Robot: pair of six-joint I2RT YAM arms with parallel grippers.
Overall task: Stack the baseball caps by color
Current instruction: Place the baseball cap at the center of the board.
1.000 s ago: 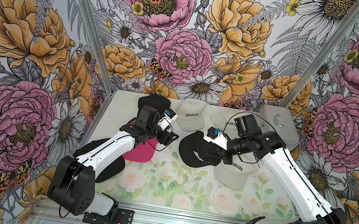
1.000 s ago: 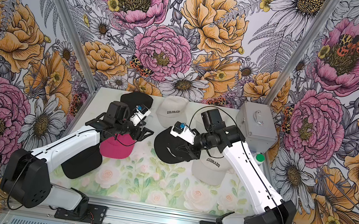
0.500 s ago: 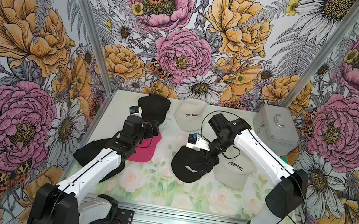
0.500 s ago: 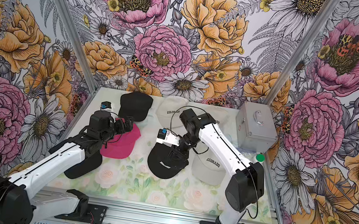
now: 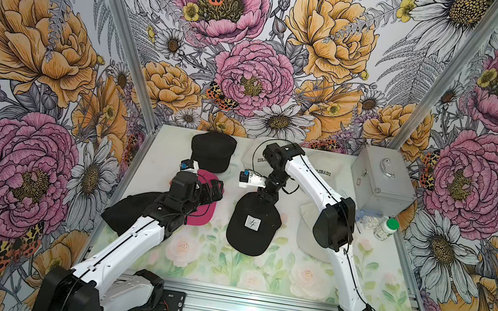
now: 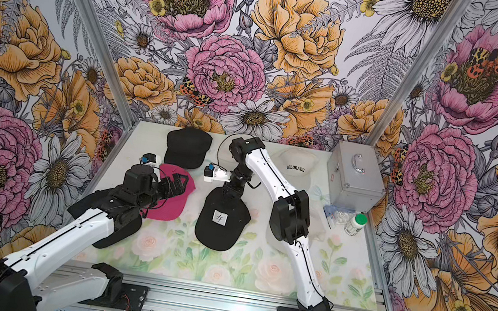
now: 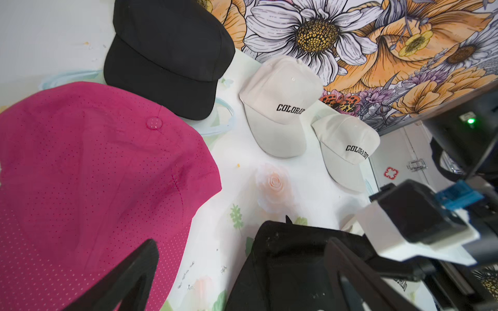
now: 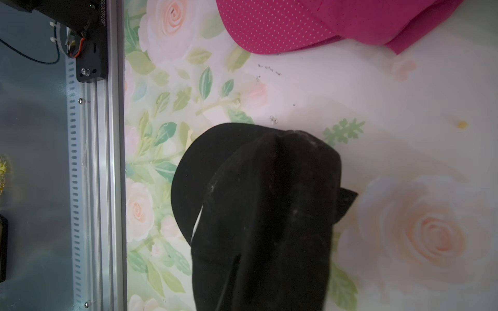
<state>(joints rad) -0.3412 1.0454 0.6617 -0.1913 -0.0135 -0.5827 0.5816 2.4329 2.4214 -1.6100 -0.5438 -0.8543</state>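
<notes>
Lettering [image 7: 290, 109] on cream cap [image 7: 283, 80] reads COLORADO, likewise on its cream neighbour [image 7: 347, 132].

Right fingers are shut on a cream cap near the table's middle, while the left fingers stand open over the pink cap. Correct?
No: the right fingers are shut on a black cap, not a cream one; both top views and the right wrist view show it. The rest holds: it is near the table's middle, and the left fingers stand open over the pink cap.

Foreground: black cap [image 8: 258, 215] over floral mat [image 8: 404, 107]; pink cap [image 8: 323, 21] apart.
</notes>
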